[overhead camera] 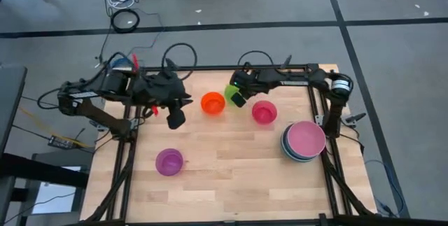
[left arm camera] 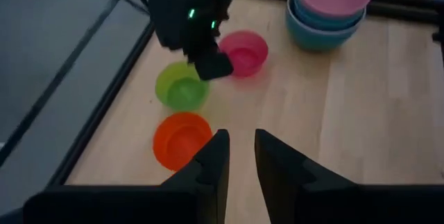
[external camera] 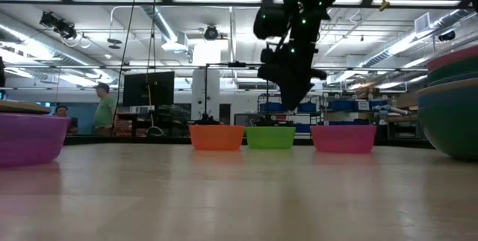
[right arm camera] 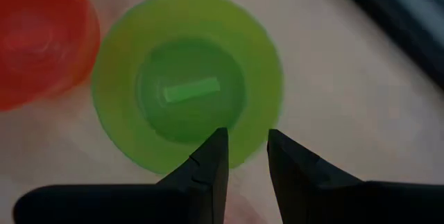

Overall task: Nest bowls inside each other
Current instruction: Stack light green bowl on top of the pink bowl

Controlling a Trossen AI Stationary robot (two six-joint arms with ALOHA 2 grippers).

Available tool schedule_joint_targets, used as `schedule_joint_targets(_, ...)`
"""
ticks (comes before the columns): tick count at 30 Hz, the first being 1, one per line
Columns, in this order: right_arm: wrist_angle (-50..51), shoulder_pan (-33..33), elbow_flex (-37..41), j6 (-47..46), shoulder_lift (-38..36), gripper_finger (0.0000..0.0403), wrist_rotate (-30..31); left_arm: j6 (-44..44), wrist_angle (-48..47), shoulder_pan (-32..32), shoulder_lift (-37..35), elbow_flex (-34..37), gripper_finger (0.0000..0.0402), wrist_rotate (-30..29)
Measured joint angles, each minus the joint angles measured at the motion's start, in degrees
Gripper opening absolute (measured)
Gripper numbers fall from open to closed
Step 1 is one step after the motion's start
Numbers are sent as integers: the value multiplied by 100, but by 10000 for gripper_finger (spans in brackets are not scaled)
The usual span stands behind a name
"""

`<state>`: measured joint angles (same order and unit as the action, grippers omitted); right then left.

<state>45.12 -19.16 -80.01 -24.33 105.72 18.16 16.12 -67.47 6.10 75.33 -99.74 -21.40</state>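
Note:
Three small bowls stand in a row on the table's far part: orange (overhead camera: 213, 103), lime (overhead camera: 230, 90) and pink (overhead camera: 264, 112), each on its base. A purple bowl (overhead camera: 169, 161) sits alone at the near left. My right gripper (right arm camera: 244, 144) hangs, pointing steeply down, just above the lime bowl's (right arm camera: 187, 78) rim. It is open by a narrow gap, and the low view shows it (external camera: 290, 103) clear of the bowl (external camera: 270, 137). My left gripper (left arm camera: 241, 144) hovers left of the orange bowl (left arm camera: 182, 139), open and holding nothing.
A stack of larger bowls (overhead camera: 304, 140), pink on top of blue ones, stands near the table's right edge. The wooden tabletop (overhead camera: 231, 177) is bare between the purple bowl and the stack. Dark frame rails (overhead camera: 126, 163) run along the table's left and right sides.

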Motion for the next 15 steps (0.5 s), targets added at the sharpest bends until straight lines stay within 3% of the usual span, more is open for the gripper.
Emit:
schedule_joint_targets(3,-140,-164,0,-5,143,89,-293,-44,17,7,-51,-9,78,-147)
schedule_joint_targets(15,-244,-337,-7,-7,285,89,-274,-85,1,1,-50,-10,78,-163)
